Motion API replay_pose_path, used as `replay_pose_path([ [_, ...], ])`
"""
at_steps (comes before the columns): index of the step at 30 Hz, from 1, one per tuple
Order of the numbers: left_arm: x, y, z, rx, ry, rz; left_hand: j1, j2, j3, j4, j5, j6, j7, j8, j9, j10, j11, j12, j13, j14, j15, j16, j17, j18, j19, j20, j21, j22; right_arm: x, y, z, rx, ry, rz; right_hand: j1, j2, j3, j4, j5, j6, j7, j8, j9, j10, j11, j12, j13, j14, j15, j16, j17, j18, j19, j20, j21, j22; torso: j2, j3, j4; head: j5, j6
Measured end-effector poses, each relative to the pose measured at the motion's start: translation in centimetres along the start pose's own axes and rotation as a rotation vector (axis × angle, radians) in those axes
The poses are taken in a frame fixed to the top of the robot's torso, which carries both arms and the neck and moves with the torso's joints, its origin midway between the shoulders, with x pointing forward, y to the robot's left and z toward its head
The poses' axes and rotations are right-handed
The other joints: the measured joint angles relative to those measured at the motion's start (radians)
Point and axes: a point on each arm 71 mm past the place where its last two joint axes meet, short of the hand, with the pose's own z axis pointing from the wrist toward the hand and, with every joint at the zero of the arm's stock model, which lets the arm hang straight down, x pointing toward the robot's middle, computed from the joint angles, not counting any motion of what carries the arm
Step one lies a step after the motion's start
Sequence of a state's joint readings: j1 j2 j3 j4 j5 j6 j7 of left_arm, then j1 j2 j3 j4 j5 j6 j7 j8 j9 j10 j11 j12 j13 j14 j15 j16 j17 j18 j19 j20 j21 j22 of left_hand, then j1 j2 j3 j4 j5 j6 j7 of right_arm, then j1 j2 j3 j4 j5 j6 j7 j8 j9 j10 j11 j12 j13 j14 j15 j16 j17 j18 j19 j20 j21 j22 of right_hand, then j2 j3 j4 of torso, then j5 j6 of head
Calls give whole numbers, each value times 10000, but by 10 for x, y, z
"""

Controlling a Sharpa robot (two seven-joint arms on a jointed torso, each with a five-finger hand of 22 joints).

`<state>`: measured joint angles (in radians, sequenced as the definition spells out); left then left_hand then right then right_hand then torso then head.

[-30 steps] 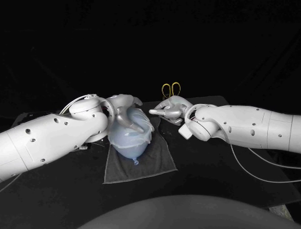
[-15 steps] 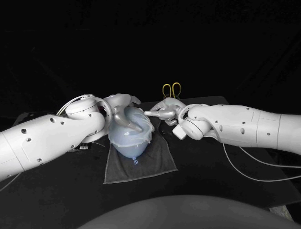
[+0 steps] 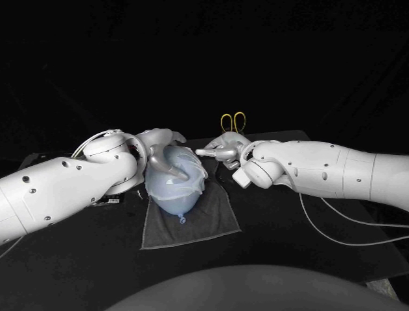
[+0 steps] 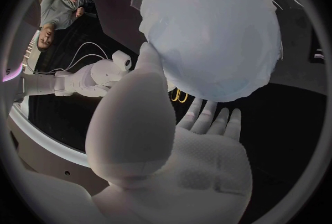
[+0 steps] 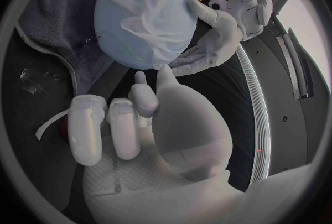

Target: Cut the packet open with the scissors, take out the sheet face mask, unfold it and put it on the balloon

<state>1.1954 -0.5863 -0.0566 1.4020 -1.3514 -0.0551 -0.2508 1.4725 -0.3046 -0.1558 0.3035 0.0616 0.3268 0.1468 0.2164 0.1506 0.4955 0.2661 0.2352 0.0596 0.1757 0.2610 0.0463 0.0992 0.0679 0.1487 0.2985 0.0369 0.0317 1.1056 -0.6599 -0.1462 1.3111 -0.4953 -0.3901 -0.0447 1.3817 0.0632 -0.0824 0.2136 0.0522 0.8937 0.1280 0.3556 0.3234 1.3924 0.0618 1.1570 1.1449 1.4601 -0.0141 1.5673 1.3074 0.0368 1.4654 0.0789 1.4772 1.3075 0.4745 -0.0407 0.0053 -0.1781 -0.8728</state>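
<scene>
Now the balloon [image 3: 174, 197] lies on a grey towel [image 3: 190, 227] with the face mask [image 3: 193, 172] draped over it. The left hand [image 3: 162, 152] cups its side. Just beside it, the right hand [image 3: 225, 150] is empty, fingers curled in, with the scissors [image 3: 232, 121] behind it.

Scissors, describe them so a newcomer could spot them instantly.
Start at the black table, with the pale balloon on a grey towel. Past the right robot hand, toward the far edge, are the scissors: the only yellow thing, two loop handles.
</scene>
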Motion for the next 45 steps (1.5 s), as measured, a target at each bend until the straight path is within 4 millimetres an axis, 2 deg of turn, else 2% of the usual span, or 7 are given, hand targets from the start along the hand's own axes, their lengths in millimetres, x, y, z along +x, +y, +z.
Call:
replay_pose_path([
  [23,1,6,-3,-136,77,-15,95,-9,0,0,-1,1,0,0,21,35,-36,-1,-3,0,0,0,-2,0,0,0,0,0,16,9,5,-23,315,-154,62,63,39,-177,0,-98,96,-57,-51,16,15,0,84,2,2,-22,7,-2,-19,18,-2,6,4,-10,6,-1,1],
  [26,1,7,-3,-150,84,-14,94,-9,0,0,-1,1,-1,0,21,35,-36,-1,-3,0,0,0,-2,0,0,0,0,0,18,10,5,-38,342,-198,387,301,294,-432,0,97,-20,-49,-53,28,27,0,521,12,17,0,6,-4,-20,19,-2,6,4,-7,3,-9,1],
  [29,1,7,-3,-161,95,-13,94,-9,0,0,-1,75,0,0,21,35,-36,-1,-3,35,-35,0,-2,-1,0,0,0,1,19,11,5,-79,344,-254,776,425,616,-754,-1,523,-199,187,32,34,33,0,724,8,17,0,4,-8,-21,20,19,6,5,-6,3,-16,1],
  [33,1,7,-3,-166,107,-12,94,-9,0,0,-1,75,0,0,22,35,-36,-1,-3,35,-35,0,-2,0,0,0,0,0,20,13,6,-152,298,-340,1064,395,1037,-1230,-1,1061,-521,532,199,62,62,-1,727,-80,108,0,0,-79,-20,-162,143,5,6,-4,2,-22,1],
  [38,1,7,-3,-163,114,-11,93,-8,-28,-28,-1,75,0,0,35,72,-73,-1,6,35,-35,0,-3,0,0,0,0,0,21,15,6,-247,172,-436,1146,331,1501,-1596,-54,1181,-561,786,329,44,44,-1,717,-80,108,0,-1,-83,-11,-311,233,3,6,-4,1,-23,1],
  [42,1,8,-4,-172,114,-12,93,-8,-28,-28,-1,75,0,0,35,72,-73,-1,8,35,-35,0,-3,0,0,0,0,1,21,16,6,-321,27,-480,1144,329,1813,-1569,-85,1189,-553,786,329,11,11,-1,710,-80,108,-5,-1,-86,6,-363,243,0,6,-5,0,-22,1],
  [45,1,8,-4,-182,113,-12,92,-8,-28,-28,-1,74,-1,0,35,72,-73,-2,7,34,-34,0,-3,0,0,0,0,1,20,16,5,-359,-110,-484,962,180,2223,-1552,-92,1120,-621,786,330,-152,172,-1,588,-81,108,-8,1,-87,6,-364,301,-2,6,-5,0,-26,1],
])
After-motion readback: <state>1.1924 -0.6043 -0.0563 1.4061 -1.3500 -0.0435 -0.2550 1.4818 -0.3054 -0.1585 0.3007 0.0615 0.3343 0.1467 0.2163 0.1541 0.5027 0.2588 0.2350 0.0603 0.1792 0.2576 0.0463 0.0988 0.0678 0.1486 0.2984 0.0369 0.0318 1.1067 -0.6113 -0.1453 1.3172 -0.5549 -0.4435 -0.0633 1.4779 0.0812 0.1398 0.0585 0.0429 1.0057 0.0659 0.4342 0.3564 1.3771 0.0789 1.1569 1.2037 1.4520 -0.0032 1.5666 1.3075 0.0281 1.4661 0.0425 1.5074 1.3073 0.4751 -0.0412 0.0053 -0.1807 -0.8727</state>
